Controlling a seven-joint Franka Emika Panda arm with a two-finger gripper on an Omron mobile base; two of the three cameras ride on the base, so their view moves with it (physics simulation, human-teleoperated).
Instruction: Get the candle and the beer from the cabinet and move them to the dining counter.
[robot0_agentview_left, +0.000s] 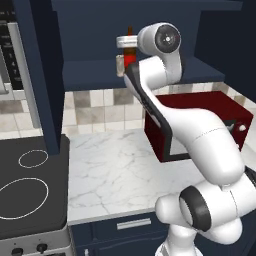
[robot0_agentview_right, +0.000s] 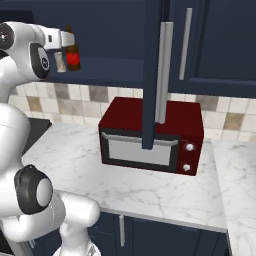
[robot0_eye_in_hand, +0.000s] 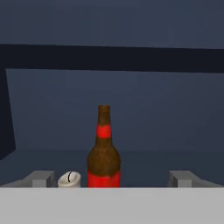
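Inside the open navy cabinet (robot0_eye_in_hand: 131, 113), the hand (robot0_eye_in_hand: 112, 178) faces one beer (robot0_eye_in_hand: 103, 153) and one candle (robot0_eye_in_hand: 69, 179), its two fingertips (robot0_eye_in_hand: 41, 178) spread wide with nothing between them. The hand view shows the candle: a pale pillar with a dark wick mark on top, standing on the cabinet shelf just left of the bottle's foot and ahead of the left fingertip. The beer stands upright dead ahead of the hand, between the lines of the two fingertips but beyond them, untouched: brown glass, a wide red label low on the body, a red band round the slim neck.

From the left base view, the beer (robot0_agentview_left: 131, 54) peeks out beside the arm's wrist, the hand (robot0_agentview_left: 120, 65) just short of it. The right base view shows the bottle (robot0_agentview_right: 72, 52) partly hidden by the hand, the cabinet's door edge with a long silver bar handle (robot0_agentview_right: 163, 72), and below, one red microwave (robot0_agentview_right: 150, 137) on the marble worktop (robot0_agentview_right: 65, 165).
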